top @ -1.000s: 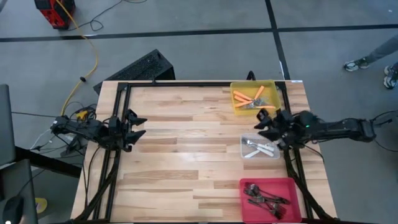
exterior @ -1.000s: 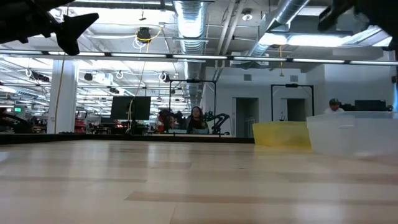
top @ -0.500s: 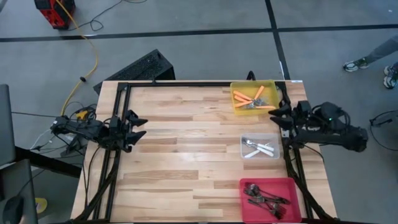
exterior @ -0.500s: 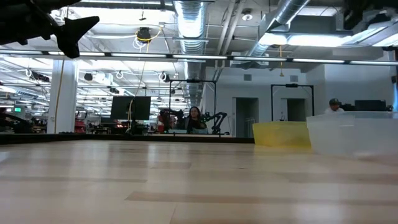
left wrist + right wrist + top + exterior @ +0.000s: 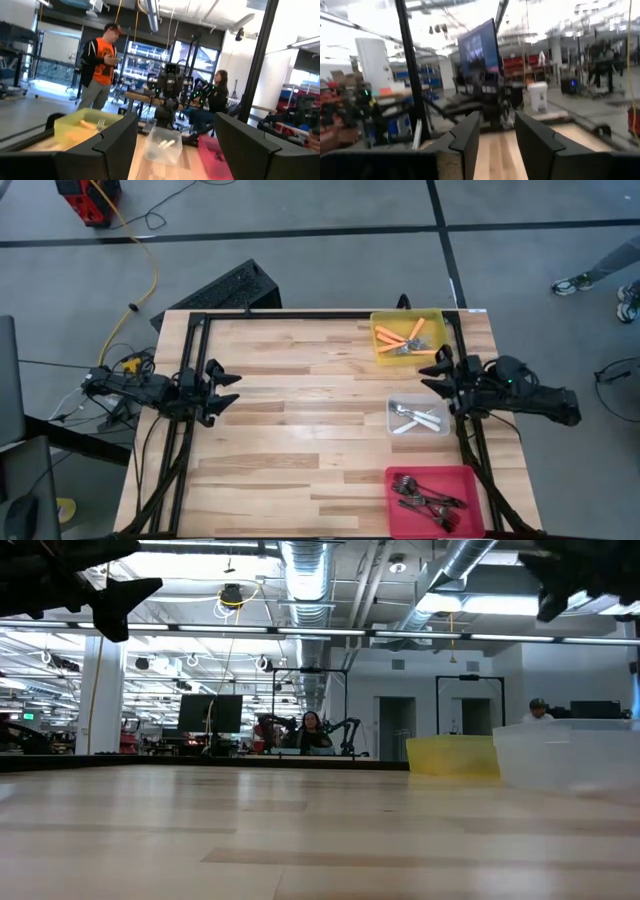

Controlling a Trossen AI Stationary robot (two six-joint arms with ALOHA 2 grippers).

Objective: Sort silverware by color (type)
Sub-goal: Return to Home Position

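Silverware: orange forks (image 5: pixel 400 338) in yellow bin (image 5: pixel 407 361), pale spoons (image 5: pixel 417 418) in clear bin (image 5: pixel 392 426), dark forks (image 5: pixel 425 498) in red bin (image 5: pixel 462 477).
Claws: left claw (image 5: pixel 232 388), right claw (image 5: pixel 433 368) apart, empty.
Risk: right claw could clip nearby bins.

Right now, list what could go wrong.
The open right gripper hangs between the yellow bin and clear bin; a low swing might clip either. The red bin of black forks sits at the table edge and could be knocked off. The left gripper waits at the left side.

Bright ceiling lights (image 5: pixel 480 603) wash the table (image 5: pixel 300 440) evenly, shadows faint, with glare whitening the right wrist view.
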